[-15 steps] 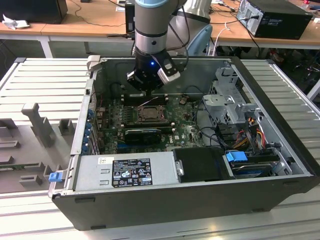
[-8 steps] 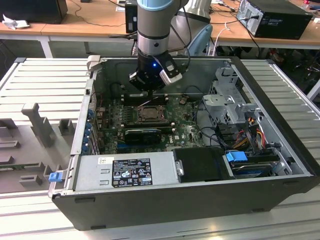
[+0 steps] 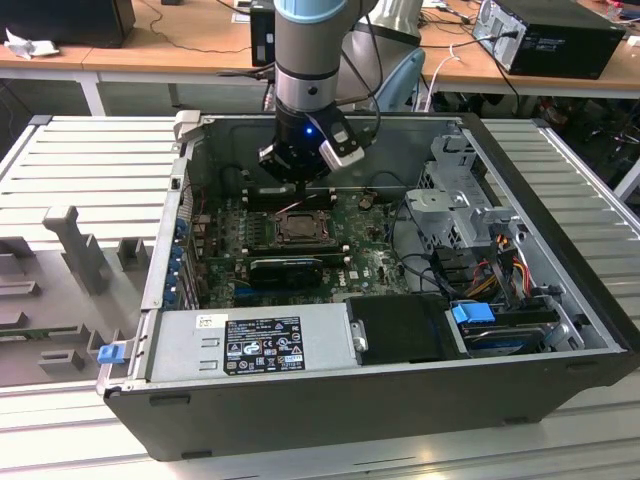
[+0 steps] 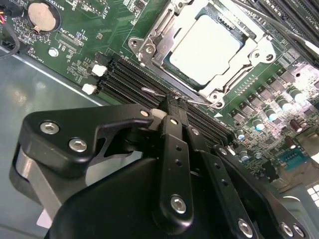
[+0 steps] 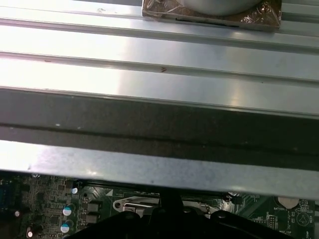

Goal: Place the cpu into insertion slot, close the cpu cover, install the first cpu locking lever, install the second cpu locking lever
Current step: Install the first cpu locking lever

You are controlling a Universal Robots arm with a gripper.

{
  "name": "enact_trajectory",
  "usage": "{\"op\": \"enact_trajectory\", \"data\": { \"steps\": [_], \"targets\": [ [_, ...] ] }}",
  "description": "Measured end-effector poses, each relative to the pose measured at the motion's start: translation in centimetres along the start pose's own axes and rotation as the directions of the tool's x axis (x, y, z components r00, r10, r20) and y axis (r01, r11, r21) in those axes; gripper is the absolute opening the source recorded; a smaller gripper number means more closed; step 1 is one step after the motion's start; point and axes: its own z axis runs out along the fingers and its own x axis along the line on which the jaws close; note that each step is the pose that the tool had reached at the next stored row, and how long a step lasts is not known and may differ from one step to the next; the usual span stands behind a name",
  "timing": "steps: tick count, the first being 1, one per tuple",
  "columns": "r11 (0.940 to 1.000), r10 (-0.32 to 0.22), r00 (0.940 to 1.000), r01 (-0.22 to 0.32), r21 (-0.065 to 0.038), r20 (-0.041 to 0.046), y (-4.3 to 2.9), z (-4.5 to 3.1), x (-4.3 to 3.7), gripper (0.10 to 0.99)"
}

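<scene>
**Step in hand.** In the second wrist view the cpu [image 4: 207, 50] lies flat in its seat, pale top showing through the window of the cpu cover [image 4: 260, 50]. The cover is folded down around it. I judge the first two steps done and the lever work in hand.

**Tool.** The gripper [image 4: 172, 107] has its fingers pressed together, with nothing visibly pinched between them. In the exterior view it [image 3: 300, 178] hangs inside the open computer case [image 3: 560, 190], just above the far edge of the insertion slot [image 3: 300, 228].

**Position relative to tool.** A wire locking lever [image 4: 158, 92] runs along the socket side nearest the fingertips, its hooked end just ahead of them. I cannot tell whether they touch it. The memory slots [image 4: 119, 79] lie directly under the tips, and the cpu sits just beyond the lever. Whether this lever is latched cannot be told.

**What a lever move calls for.** In my judgement, the tips must bear on the wire alone. They should press it down and sideways under its catch without scraping the motherboard [image 4: 99, 35] or shifting the cover.

**Markings.** A printed label [image 3: 265, 345] sits on the power supply, well in front of the tool. Its writing is too small to make out. Board print is likewise unreadable.
</scene>
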Motion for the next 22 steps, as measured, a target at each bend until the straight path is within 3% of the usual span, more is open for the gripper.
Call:
{"op": "enact_trajectory", "data": {
  "steps": [6,10,17,22],
  "targets": [
    [1.0000,0.000,1.0000,0.000,-0.003,0.0003,0.06,0.13,-0.17,0.106],
    [1.0000,0.000,1.0000,0.000,-0.003,0.0003,-0.01,0.36,-0.71,0.106],
    [1.0000,0.000,1.0000,0.000,-0.003,0.0003,-0.14,1.36,-1.50,0.106],
    [1.0000,-0.001,1.0000,0.001,0.001,0.0065,-0.19,1.82,-1.55,0.106]
  ]
}}
